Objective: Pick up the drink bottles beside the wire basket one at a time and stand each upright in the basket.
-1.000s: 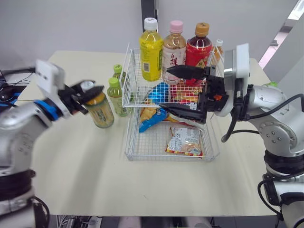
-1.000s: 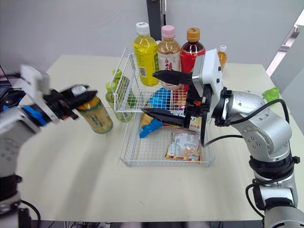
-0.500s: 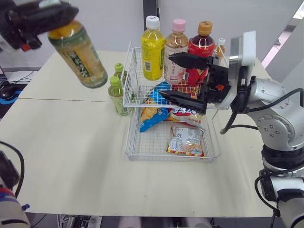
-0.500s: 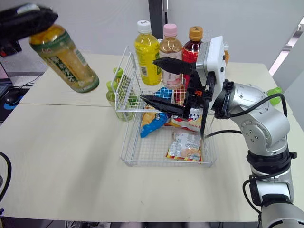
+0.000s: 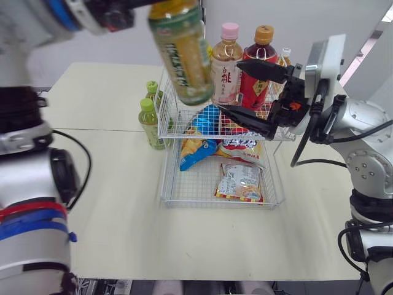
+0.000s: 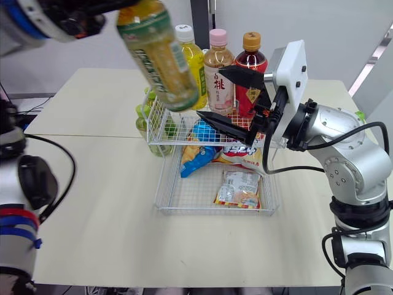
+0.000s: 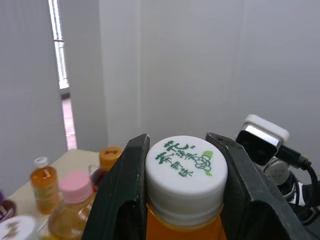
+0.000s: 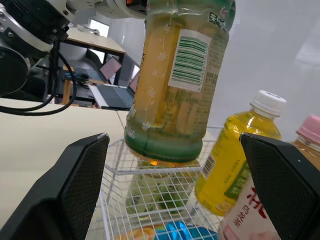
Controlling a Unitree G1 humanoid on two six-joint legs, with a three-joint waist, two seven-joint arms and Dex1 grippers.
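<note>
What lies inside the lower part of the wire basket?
A blue-and-yellow snack bag and a flat packet lie on the wire basket floor. The upper shelf and right gripper cover what lies further back.

Lighting: bright and diffuse, arriving from overhead.
Even light is covering the table (image 5: 116, 203), and the wire basket (image 5: 163, 178) is casting a faint shadow below the spread right gripper (image 5: 229, 86). The white cap (image 7: 186, 167) clamped in the left gripper (image 7: 178, 140) is reading evenly lit; beyond its fingers (image 7: 122, 200) a window strip (image 7: 57, 55) is glaring white. Ahead of the right gripper's fingers (image 8: 75, 190), the held bottle (image 8: 175, 85) is glowing translucent against a pale wall (image 8: 280, 45), while those fingers are showing as dark silhouettes.
</note>
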